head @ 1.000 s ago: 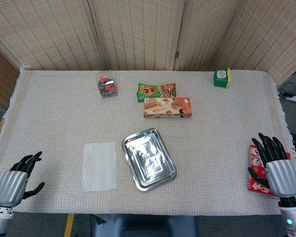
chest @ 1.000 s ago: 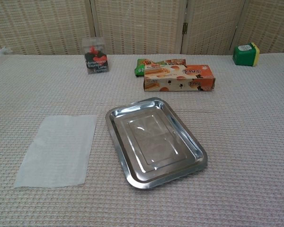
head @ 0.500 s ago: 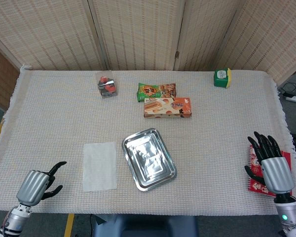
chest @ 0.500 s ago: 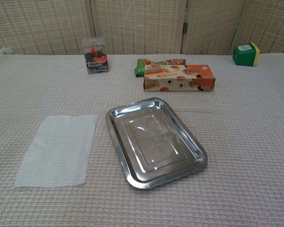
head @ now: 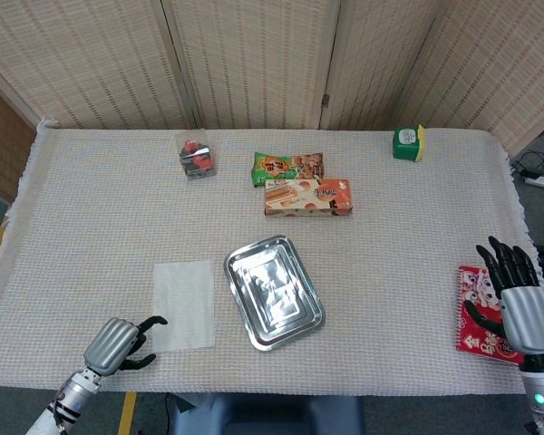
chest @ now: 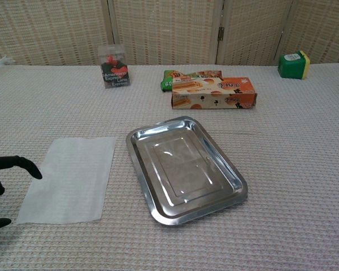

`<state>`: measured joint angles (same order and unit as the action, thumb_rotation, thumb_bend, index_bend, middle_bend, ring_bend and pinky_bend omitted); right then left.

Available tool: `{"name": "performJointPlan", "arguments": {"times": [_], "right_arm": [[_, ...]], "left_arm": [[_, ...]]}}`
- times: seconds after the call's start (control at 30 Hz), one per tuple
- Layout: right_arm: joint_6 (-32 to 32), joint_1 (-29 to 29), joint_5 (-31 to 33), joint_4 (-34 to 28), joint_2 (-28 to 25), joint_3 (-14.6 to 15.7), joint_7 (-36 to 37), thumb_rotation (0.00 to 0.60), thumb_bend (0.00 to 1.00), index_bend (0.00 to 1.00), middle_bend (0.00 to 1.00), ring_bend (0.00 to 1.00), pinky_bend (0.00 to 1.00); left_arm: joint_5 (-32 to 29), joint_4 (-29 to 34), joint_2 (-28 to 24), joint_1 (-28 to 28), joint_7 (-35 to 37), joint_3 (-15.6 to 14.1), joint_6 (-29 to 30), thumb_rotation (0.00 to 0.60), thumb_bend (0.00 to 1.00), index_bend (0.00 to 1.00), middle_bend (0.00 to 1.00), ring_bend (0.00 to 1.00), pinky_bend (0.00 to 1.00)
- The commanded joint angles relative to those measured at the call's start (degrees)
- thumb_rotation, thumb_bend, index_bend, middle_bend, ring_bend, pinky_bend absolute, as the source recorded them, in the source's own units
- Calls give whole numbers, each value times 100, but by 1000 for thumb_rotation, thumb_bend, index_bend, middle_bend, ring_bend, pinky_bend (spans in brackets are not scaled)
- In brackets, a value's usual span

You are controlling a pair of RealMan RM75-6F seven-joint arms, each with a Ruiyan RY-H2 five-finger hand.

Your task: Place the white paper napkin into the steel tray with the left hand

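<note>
The silver left hand (head: 118,343), empty with its fingers apart, has swung in to the white paper napkin's (head: 183,304) seven o'clock corner, so the pickup seems imminent, the shiny rectangular steel tray (head: 238,263) waiting at the napkin's three o'clock.

The left robot hand (head: 116,343) hovers, fingers apart, at the lower left of the frame beside the white paper napkin (head: 183,304); the steel tray (head: 273,292) lies centre frame.

One napkin (head: 183,304), one tray (head: 273,292), five snack packages (head: 307,197), two hands (head: 118,343).
</note>
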<state>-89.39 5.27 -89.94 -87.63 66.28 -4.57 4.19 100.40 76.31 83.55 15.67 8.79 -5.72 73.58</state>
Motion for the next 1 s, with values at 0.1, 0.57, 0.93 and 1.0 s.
{"name": "performJointPlan", "arguments": {"times": [0.1,0.57,0.93,1.0], "right_arm": [[39,8,9,-21,-20,-4,32,600,328,0,0,0,0],[-232,-84,-9,-91,-87,-79,285,600,328,0,0,0,0],[-378,-126,-58,-39,13,-105,473,600,329,0,0,0,0],[-371,-111,-97,-31,66,-91,451,600,329,0,0,0,0]], "left_arm": [[90,-115,121,52,107,-78,89,600,272,324,1000,1000,1000],[193,-1042,867,-93,243,-198,551,600,272,410,1000,1000,1000],[133,-1510,1147,-83,393,-246,589,600,272,406,1000,1000,1000],[150,-1610,1188,-82,417,-268,612,600,283,413,1000,1000,1000]]}}
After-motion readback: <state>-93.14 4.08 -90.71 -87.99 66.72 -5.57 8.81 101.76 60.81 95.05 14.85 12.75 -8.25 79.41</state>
